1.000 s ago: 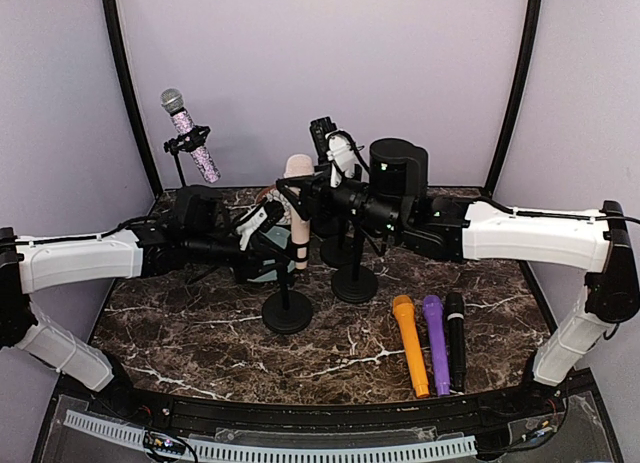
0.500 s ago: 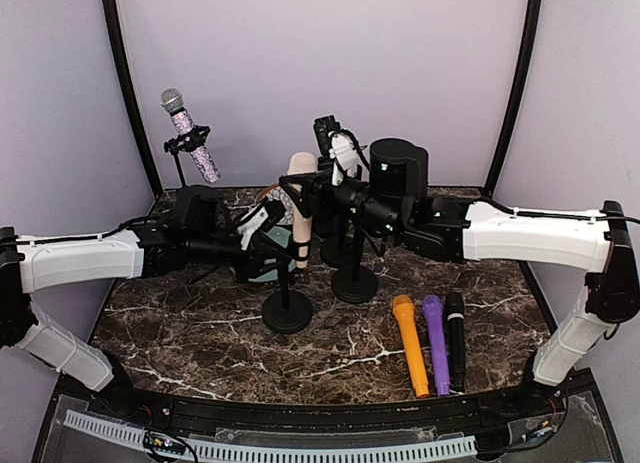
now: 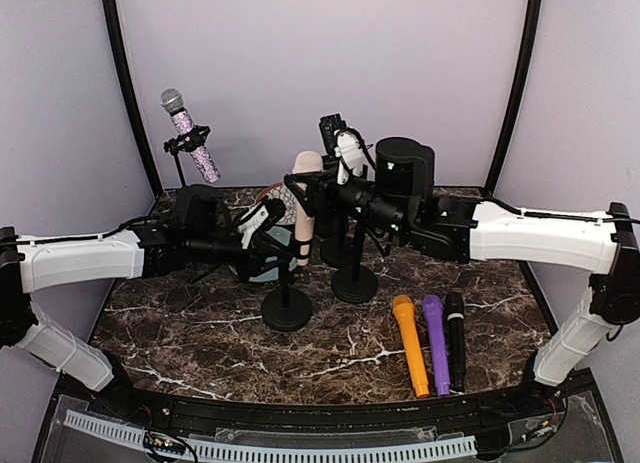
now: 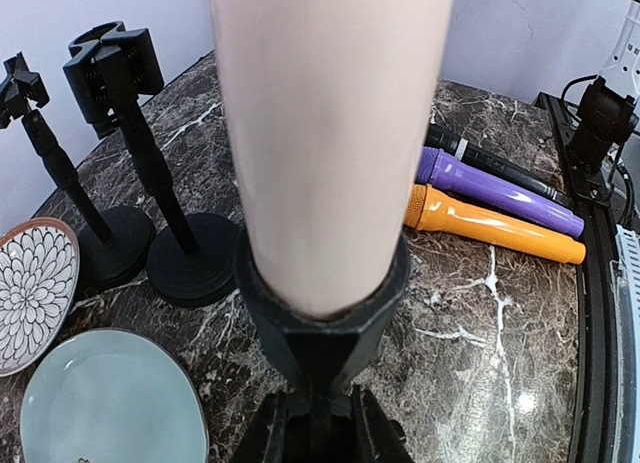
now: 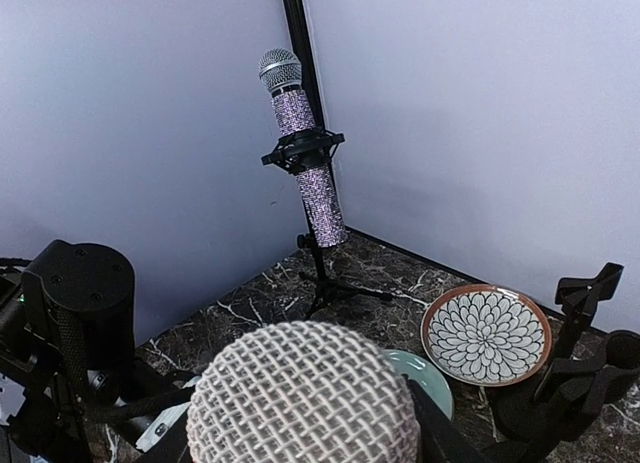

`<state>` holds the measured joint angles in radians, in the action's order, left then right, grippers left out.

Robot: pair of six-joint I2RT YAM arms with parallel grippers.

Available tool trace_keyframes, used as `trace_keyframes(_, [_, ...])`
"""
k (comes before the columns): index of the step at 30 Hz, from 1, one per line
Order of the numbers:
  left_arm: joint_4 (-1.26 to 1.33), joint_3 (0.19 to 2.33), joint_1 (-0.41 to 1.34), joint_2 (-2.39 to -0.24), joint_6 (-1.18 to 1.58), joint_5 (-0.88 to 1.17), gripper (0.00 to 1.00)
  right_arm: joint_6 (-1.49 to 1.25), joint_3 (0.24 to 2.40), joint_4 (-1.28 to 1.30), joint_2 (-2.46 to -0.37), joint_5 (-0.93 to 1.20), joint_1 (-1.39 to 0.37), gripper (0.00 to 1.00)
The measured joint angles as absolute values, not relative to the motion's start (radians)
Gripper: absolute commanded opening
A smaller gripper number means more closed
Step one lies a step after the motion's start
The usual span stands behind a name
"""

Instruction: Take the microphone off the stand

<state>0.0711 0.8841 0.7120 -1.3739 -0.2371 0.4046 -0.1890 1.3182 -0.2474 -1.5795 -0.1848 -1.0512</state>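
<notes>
Standing at the centre of the marble table (image 3: 200, 333) is a black stand (image 3: 287, 313) with a beige microphone (image 3: 303, 215) upright in its clip (image 4: 322, 303). The left wrist view shows the lower end of the microphone body seated inside the clip.

Left gripper (image 3: 268, 233): reaches in from the left and is closed on the thin stem of the stand, below the clip. Its dark fingers (image 4: 275, 433) press against the stem on both sides.

Right gripper (image 3: 305, 188): reaches in from the right and is clamped on the upper part of the microphone. In the right wrist view the mesh head (image 5: 300, 403) fills the lower frame, with a finger (image 5: 437, 433) on either side of it.

Other items noted:
- Two empty stands (image 3: 354, 283) (image 3: 335, 251) are just behind and to the right of the held one.
- An orange microphone (image 3: 410, 345), a purple microphone (image 3: 436, 343) and a black microphone (image 3: 455, 338) lie side by side at the near right of the table.
- A sparkly microphone (image 3: 192, 135) sits tilted in a tripod stand (image 5: 325, 273) at the rear left corner.
- A patterned plate (image 5: 486, 335) and a pale green plate (image 4: 110, 403) lie on the table behind the left gripper.
</notes>
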Motion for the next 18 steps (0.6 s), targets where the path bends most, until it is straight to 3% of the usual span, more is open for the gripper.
trace_keyframes(18, [0.097, 0.892, 0.715, -1.395, -0.248, 0.398, 0.0, -0.187, 1.308, -0.238, -1.562, -0.224, -1.052, 0.0])
